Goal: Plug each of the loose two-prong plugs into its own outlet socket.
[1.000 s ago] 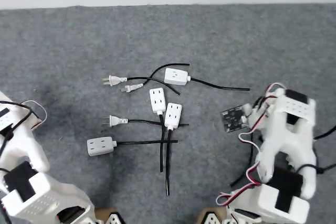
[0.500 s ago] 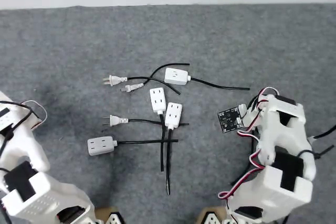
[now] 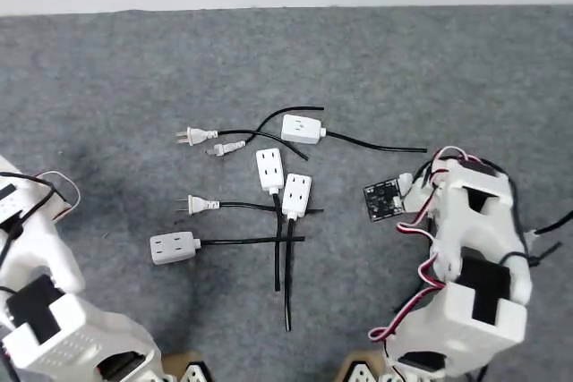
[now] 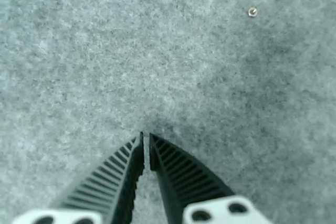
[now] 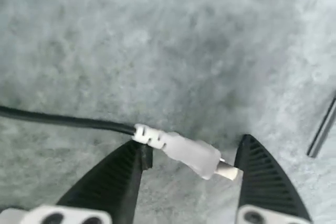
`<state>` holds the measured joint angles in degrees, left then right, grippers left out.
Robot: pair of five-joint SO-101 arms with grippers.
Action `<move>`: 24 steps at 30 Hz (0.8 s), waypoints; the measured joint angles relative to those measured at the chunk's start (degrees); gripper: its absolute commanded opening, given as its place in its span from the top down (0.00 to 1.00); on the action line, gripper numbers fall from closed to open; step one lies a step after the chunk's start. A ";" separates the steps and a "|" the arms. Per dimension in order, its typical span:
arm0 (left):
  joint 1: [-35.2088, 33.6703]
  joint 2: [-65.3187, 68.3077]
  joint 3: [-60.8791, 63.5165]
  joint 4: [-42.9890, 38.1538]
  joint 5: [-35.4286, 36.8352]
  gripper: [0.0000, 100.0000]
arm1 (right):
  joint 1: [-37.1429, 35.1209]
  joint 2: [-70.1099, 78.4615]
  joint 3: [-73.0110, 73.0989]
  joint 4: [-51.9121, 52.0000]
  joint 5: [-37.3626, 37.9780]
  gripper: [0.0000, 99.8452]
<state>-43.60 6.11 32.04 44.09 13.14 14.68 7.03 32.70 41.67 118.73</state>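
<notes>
Several white outlet sockets lie on the grey carpet in the high view: one (image 3: 302, 129) at the back, two (image 3: 269, 169) (image 3: 295, 196) in the middle and one (image 3: 174, 247) at the front left. Loose two-prong plugs (image 3: 186, 137) (image 3: 224, 148) (image 3: 199, 205) on black cords lie to their left. In the right wrist view my right gripper (image 5: 191, 145) stands open just above the carpet, and a white plug (image 5: 189, 153) with its black cord (image 5: 63, 120) lies between the fingers. My left gripper (image 4: 146, 140) is shut over bare carpet with nothing in it.
The right arm (image 3: 470, 221) stands at the front right, the left arm (image 3: 45, 301) at the front left corner. Black cords cross near the middle sockets (image 3: 279, 239). A small screw (image 4: 252, 12) lies on the carpet. Another dark cord (image 5: 320, 129) runs past the right gripper.
The right arm has swung a little to the left, towards the sockets, and dipped. The left arm and the plugs and sockets have stayed put.
</notes>
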 measured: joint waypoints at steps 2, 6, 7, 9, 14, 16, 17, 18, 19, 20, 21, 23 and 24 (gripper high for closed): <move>0.00 0.00 0.00 0.00 0.00 0.98 | -2.37 -1.05 0.00 1.85 -0.44 0.77; 0.00 0.00 0.00 0.00 0.00 0.98 | -5.80 -2.11 -0.09 3.87 -0.70 0.89; 0.00 0.00 0.00 0.00 0.00 0.98 | -5.89 -2.11 -0.09 3.87 -0.70 0.92; 0.00 0.00 0.00 0.00 0.00 0.98 | -5.80 -2.02 -0.09 3.60 -0.70 0.96; 0.00 0.00 0.00 0.00 0.00 0.98 | -5.89 0.70 -0.26 -0.18 -0.79 0.99; 0.00 0.00 0.00 0.00 0.00 0.98 | -5.98 0.88 -0.26 -0.62 -0.79 0.99; 0.00 0.00 0.00 0.00 0.00 0.98 | -5.80 0.97 -0.26 -0.62 -0.79 0.99; 0.00 0.00 0.00 0.00 0.00 0.98 | -5.63 0.97 -0.35 -0.62 -0.79 0.99; 0.00 0.00 0.00 0.00 0.00 0.98 | -5.63 0.97 -0.35 -0.62 -0.79 0.99; 0.00 0.00 0.00 0.00 0.00 0.98 | -5.63 0.97 -0.35 -0.62 -0.79 0.99; 0.00 0.00 0.00 0.00 0.00 0.98 | -5.63 0.97 -0.35 -0.62 -1.23 0.99; 0.00 0.00 0.00 0.00 0.00 0.98 | -5.19 0.97 -0.44 -0.62 -3.78 0.99; 0.00 0.00 0.00 0.00 0.00 0.98 | -5.10 0.09 -0.35 -0.62 -5.89 0.99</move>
<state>-43.60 6.11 32.04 44.09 13.14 9.58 7.12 32.35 41.05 112.84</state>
